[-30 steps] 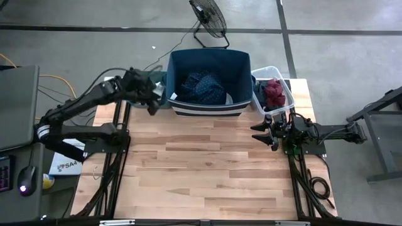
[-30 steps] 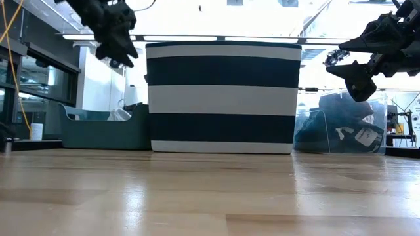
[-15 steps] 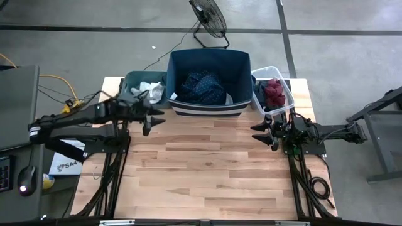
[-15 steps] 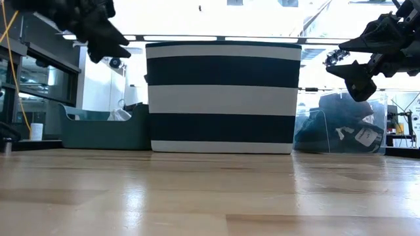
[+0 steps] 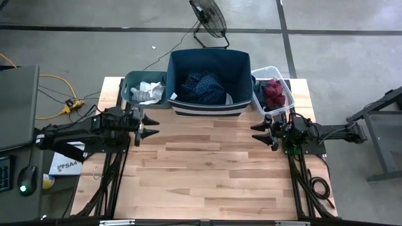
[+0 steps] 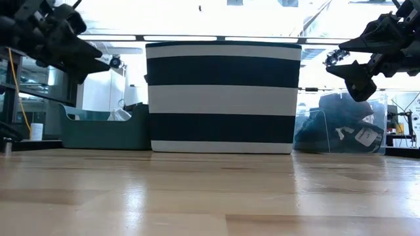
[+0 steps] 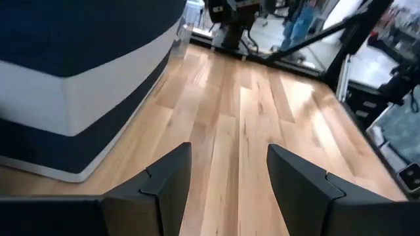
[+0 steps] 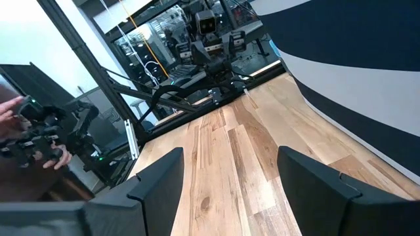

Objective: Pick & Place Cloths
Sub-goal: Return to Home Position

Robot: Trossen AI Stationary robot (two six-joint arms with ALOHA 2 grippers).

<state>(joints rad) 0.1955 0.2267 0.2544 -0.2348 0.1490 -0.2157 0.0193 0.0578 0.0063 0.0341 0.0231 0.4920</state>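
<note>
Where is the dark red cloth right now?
Seen from above, the maroon cloth lies inside the clear plastic bin at the far right corner of the table, beside the big navy striped bin.

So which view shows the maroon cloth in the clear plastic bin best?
The high view: the maroon cloth lies uncovered in the clear plastic bin. The low view shows only darker cloth through its wall; the wrist views show none.

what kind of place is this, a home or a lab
Likely a lab or workshop, not a home: bare concrete floor, a standing fan, and a computer mouse beside the wooden table.
</note>
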